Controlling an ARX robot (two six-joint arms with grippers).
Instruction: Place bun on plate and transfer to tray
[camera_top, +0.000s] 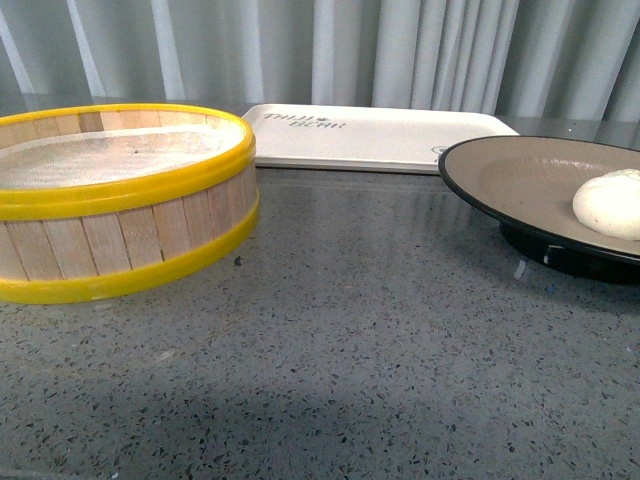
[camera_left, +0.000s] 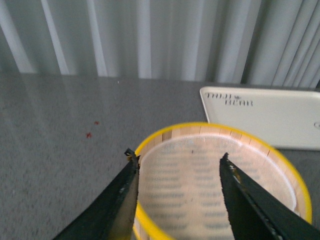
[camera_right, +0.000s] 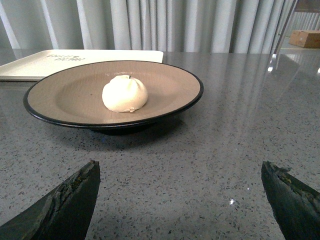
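The white bun (camera_top: 612, 203) sits on the tan plate (camera_top: 510, 180) with a black rim at the right of the front view. The right wrist view shows the bun (camera_right: 125, 93) near the middle of the plate (camera_right: 65, 95). My right gripper (camera_right: 180, 167) is open and empty, low over the grey counter, short of the plate. The cream-white tray (camera_top: 370, 135) lies at the back, behind the plate; it also shows in the left wrist view (camera_left: 265, 115) and the right wrist view (camera_right: 30, 65). My left gripper (camera_left: 177, 157) is open and empty above the steamer basket. Neither arm shows in the front view.
A yellow-rimmed wooden steamer basket (camera_top: 120, 200) stands at the left, empty, with a white liner (camera_left: 200, 185) inside. Grey speckled counter (camera_top: 350, 340) lies between basket and plate. Grey curtains (camera_top: 400, 50) hang behind. A cardboard box (camera_right: 306, 37) sits far off beyond the plate.
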